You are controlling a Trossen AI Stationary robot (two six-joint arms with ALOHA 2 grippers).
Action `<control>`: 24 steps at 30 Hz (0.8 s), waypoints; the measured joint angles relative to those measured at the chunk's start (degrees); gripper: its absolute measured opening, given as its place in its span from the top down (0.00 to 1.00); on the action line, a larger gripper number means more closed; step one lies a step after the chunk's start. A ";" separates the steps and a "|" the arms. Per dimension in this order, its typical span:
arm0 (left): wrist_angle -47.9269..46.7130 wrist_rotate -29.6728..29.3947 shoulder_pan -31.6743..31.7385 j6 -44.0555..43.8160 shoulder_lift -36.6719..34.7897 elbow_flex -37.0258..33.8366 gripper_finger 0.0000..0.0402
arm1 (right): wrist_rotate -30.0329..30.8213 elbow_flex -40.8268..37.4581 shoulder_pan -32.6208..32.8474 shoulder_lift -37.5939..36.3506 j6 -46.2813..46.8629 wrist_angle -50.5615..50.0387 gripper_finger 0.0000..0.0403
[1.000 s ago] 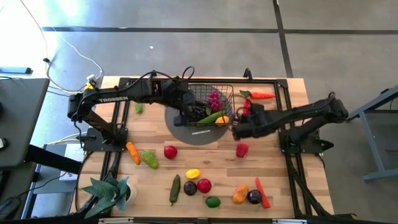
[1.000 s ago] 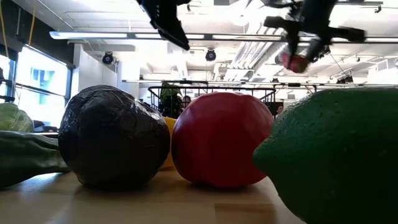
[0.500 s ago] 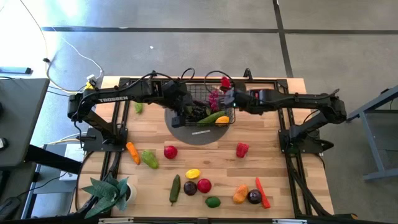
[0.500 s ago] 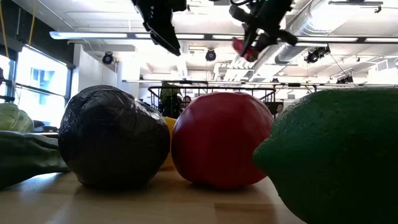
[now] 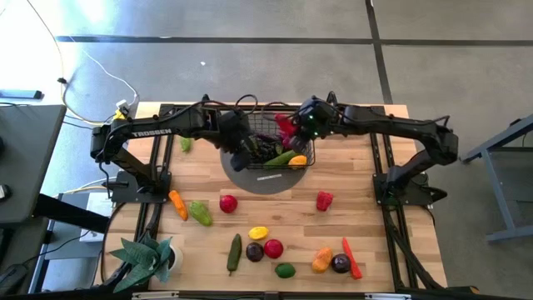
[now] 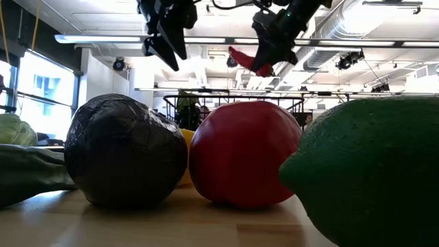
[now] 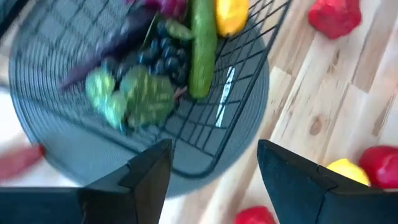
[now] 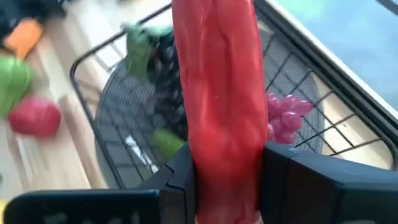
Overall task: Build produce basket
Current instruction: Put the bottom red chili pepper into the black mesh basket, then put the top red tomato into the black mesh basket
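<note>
The black wire basket (image 5: 306, 155) stands on a round grey mat (image 5: 262, 180) at the table's far middle. It holds a cucumber (image 7: 202, 50), dark grapes (image 7: 163, 59), green pieces and a yellow piece. My right gripper (image 5: 293, 127) hangs over the basket's far right part, shut on a long red pepper (image 8: 217, 87). The pepper also shows in the low view (image 6: 245, 62). My left gripper (image 7: 214, 180) is open above the basket's left near side, with nothing between its fingers. My right gripper pinches the red pepper between its two fingers, on the pepper's two long sides (image 8: 224, 163). The pepper runs out ahead along the fingers. They slant downward from the table's right side. The pepper is lifted clear above the basket, tilted.
Loose produce lies over the table's near half: a carrot (image 5: 177, 202), a green pepper (image 5: 200, 212), a red pepper (image 5: 324, 200), a cucumber (image 5: 234, 252), a red apple (image 5: 273, 247), a lime (image 5: 285, 270), a plum (image 5: 341, 263). A potted plant (image 5: 146, 254) stands near left.
My right gripper has carried the red pepper from the air beside the basket's right side slightly up, toward the far edge and then left over the basket, rolling its wrist on the way. My left gripper has rolled over the basket's left side, staying where it was.
</note>
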 joint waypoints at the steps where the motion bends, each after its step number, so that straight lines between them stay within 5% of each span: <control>1: -0.76 0.00 0.00 -2.23 0.00 0.00 0.44 | -0.74 0.00 -0.22 0.13 -1.23 -0.56 0.77; 17: -16.32 0.63 -3.42 -24.10 -0.07 -4.76 0.30 | -1.23 -0.02 -0.23 0.76 -9.86 -3.30 0.43; 24: -15.16 3.67 -8.38 -29.97 -0.05 -6.03 0.29 | -1.23 -0.02 -0.23 0.80 -13.04 -3.30 0.38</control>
